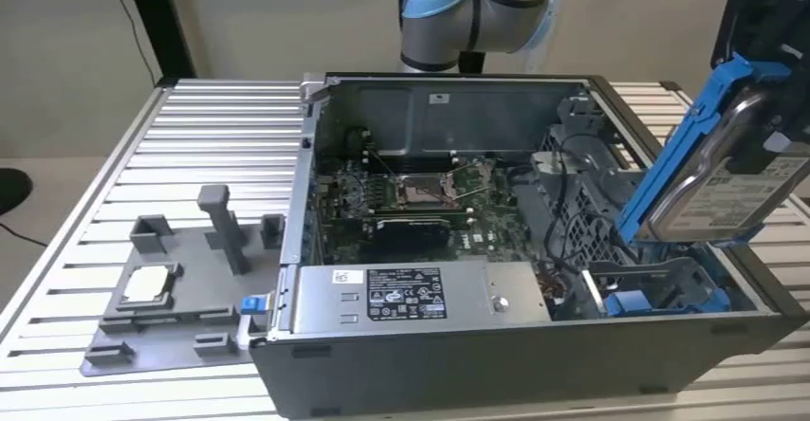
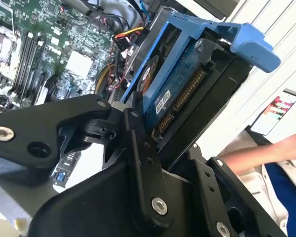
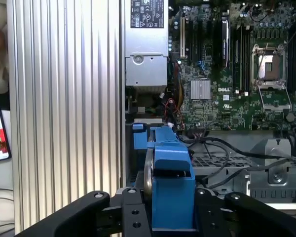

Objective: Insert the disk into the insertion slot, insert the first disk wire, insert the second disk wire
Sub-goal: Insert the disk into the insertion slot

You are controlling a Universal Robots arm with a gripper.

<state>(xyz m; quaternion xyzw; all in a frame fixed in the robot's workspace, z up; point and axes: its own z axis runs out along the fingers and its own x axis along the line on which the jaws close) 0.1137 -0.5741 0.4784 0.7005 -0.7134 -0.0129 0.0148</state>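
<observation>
Blue plastic frames the disk [image 1: 731,179], and the gripper [image 3: 170,212] is clamped on it. In the first wrist view 1 black finger [image 3: 133,217] stands at each side of the caddy, with no gap that I can see.

You hold the disk in the air over the end of the computer case [image 1: 506,369] that is at the exterior view's right. No part of it is inside the insertion slot [image 1: 652,283] yet.

The relation that matters is this. The long axis of the disk is about vertical and only looks tilted: its upper end appears to the exterior view's right, toward the gripper, and its lower end down and to the exterior view's left. The slot, grey metal with blue guides, lies just under this lower end and a little further to the exterior view's left. The 2 are near and seem apart; whether they touch I cannot tell.

In my judgement the angle agrees with the opening of the slot, so the position over it is the thing to watch.

In the second wrist view the connector row [image 2: 185,96] of the disk is at the end near the gripper, away from the slot. Loose wires [image 3: 222,148] lie beside the bay, near the motherboard [image 1: 405,198]. None of them is joined to the disk.
</observation>
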